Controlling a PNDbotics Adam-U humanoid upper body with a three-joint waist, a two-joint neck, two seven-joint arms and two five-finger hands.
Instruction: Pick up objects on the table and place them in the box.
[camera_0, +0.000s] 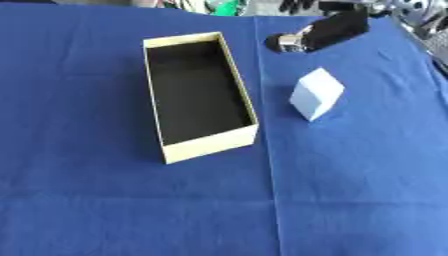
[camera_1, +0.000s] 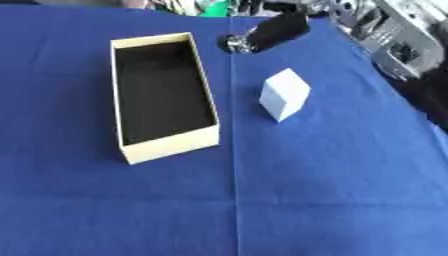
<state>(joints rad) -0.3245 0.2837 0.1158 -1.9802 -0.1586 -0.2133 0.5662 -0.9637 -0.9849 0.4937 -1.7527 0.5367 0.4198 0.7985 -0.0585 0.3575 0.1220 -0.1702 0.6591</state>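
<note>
The tabletop (camera_0: 87, 210), covered in a deep blue cloth with faint fold creases, lies bare along its whole left side and across the wide near half. Left of centre stands the long rectangular cardboard box (camera_0: 210, 142) with pale yellow walls and a dark, black-looking inside, its long axis running away from the viewer and slightly askew; nothing shows inside it. Its short near wall faces the open near half of the cloth, and its right long wall runs just beside a straight vertical crease in the cloth. To the right of that crease, apart from the box, sits the small white cube-like block (camera_0: 316, 94), tilted so that 1 corner points toward the viewer, with bare cloth on every side of it. Beyond the block, near the far edge of the tabletop, the right hand hovers above the cloth, black and oblong with a silvery round end (camera_0: 319, 34), set at a slant, apart from both the block and the far end of the box. In the right eye view a grey and silver piece of machinery (camera_1: 394, 35) shows at the upper right past the cloth's right edge. The left hand cannot be made out, so I cannot tell how its fingers stand.
</note>
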